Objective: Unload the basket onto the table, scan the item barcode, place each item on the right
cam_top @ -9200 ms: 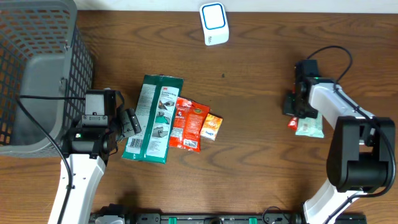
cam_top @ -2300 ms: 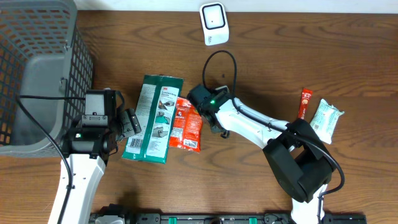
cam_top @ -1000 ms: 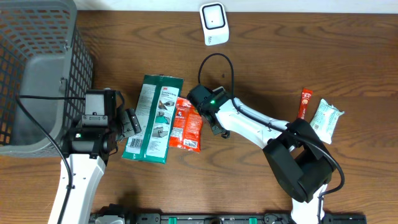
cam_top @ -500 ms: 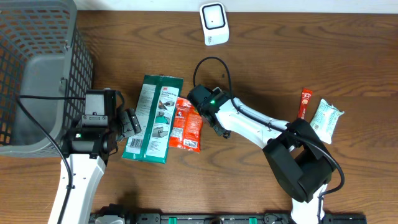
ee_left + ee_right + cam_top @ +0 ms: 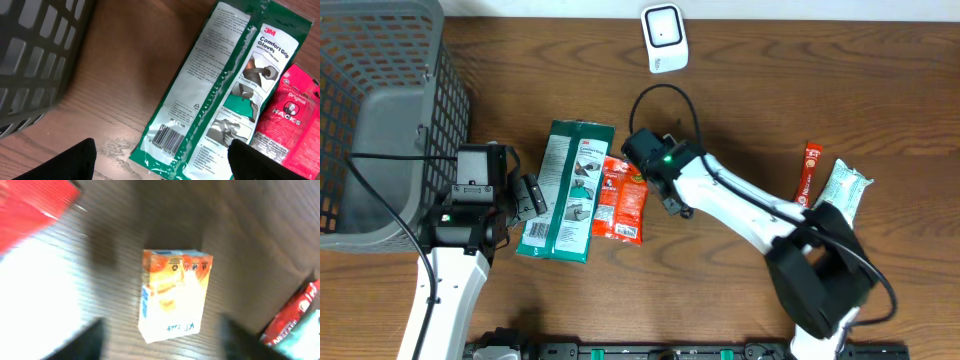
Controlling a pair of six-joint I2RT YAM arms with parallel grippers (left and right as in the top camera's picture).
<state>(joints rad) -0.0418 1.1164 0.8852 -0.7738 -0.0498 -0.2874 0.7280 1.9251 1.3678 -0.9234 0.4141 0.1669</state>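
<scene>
A white barcode scanner [image 5: 665,38] stands at the table's far edge. A small orange and white packet [image 5: 172,297] lies flat on the wood between the spread fingers of my right gripper [image 5: 162,340], which is open and holds nothing. Overhead, that gripper [image 5: 672,200] covers the packet, just right of the red Hacks packets [image 5: 620,200]. The left gripper [image 5: 160,165] is open above the lower end of a green 3M glove pack [image 5: 220,95], whose barcode [image 5: 167,140] faces up. It sits overhead [image 5: 527,195] at the pack's left edge.
A grey mesh basket [image 5: 380,110] fills the left rear corner. A red stick packet [image 5: 807,170] and a teal and white packet [image 5: 845,190] lie at the right. The right arm's cable loops above its wrist [image 5: 660,100].
The right gripper's jaws have opened over the orange packet, which now lies free on the table, and the right arm's elbow has swung outward. The left arm has not moved.
</scene>
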